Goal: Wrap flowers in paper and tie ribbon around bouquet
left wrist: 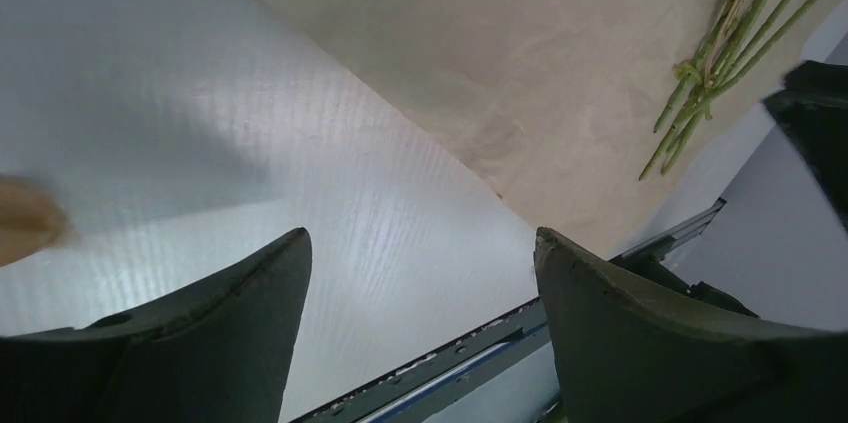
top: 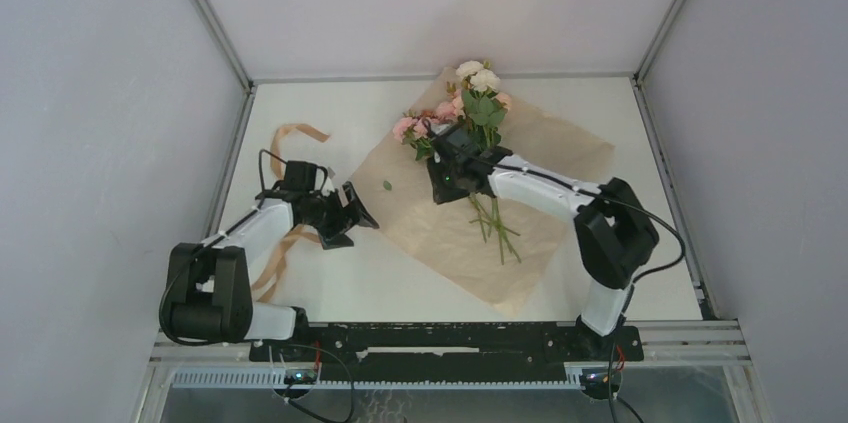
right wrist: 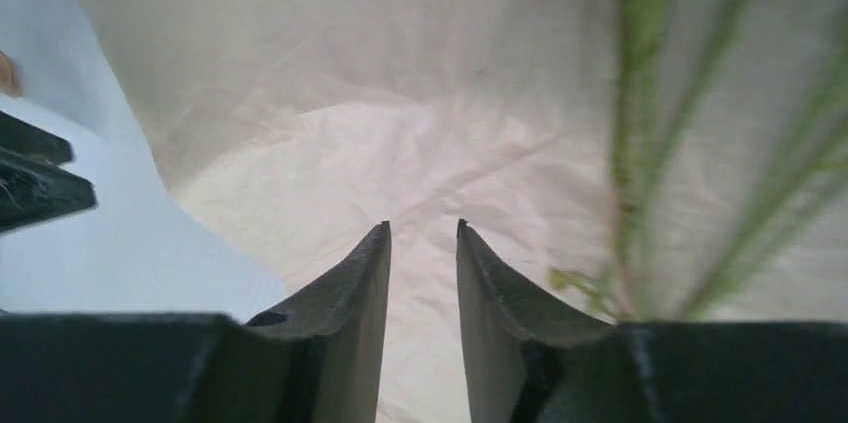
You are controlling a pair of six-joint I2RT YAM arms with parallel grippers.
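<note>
The dark fingers of the left gripper point(left wrist: 420, 268) stand wide apart over the white table top point(left wrist: 200, 123) with nothing between them, and those of the right gripper point(right wrist: 422, 243) are a narrow slit apart, empty, over the crinkled orange-tan kraft paper sheet point(right wrist: 400, 93), just beside the blurred green stems point(right wrist: 640, 143). The bunch of pink, peach and cream-white artificial roses point(top: 472, 103) lies on that sheet, its middle hidden by the right wrist, while the looping tan-beige ribbon point(top: 297, 133) at the table's left runs partly under the left arm. Pale grey walls point(top: 100, 93) on metal posts close the table in.
</note>
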